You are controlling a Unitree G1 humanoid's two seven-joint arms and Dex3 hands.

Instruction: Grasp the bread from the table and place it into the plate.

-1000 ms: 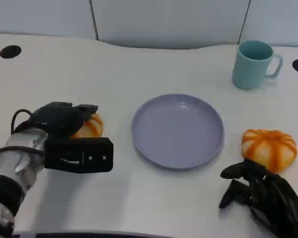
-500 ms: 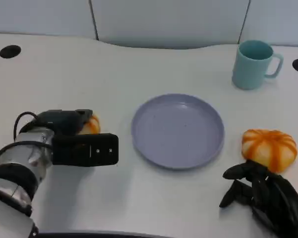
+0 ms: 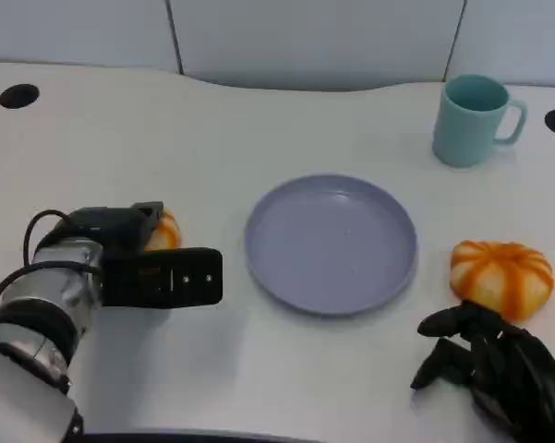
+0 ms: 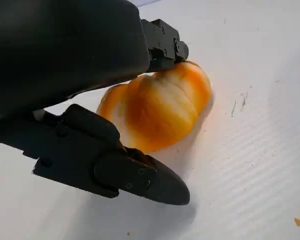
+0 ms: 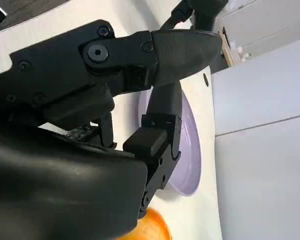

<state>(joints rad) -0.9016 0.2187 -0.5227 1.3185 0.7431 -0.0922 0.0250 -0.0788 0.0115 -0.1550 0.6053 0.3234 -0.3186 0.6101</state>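
- A teal mug [image 3: 474, 120] stands at the upper right of the head frame, well apart from the lilac plate [image 3: 331, 243] at centre; nothing lies on the plate.
- A second orange-striped bun [image 3: 500, 275] sits on the white bench [image 3: 259, 129] at the right, just beside the plate's rim.
- The bread [image 3: 162, 232] lies left of the plate, mostly hidden in the head view behind the left hand [image 3: 143, 263].
- The left wrist view shows more: the bread [image 4: 157, 107] rests on the bench between black fingers [image 4: 135, 172], one touching its top edge; whether they truly grip it, I cannot tell.
- The right hand [image 3: 489, 365] rests low right, fingers loosely curled, holding nothing, just below the second bun.
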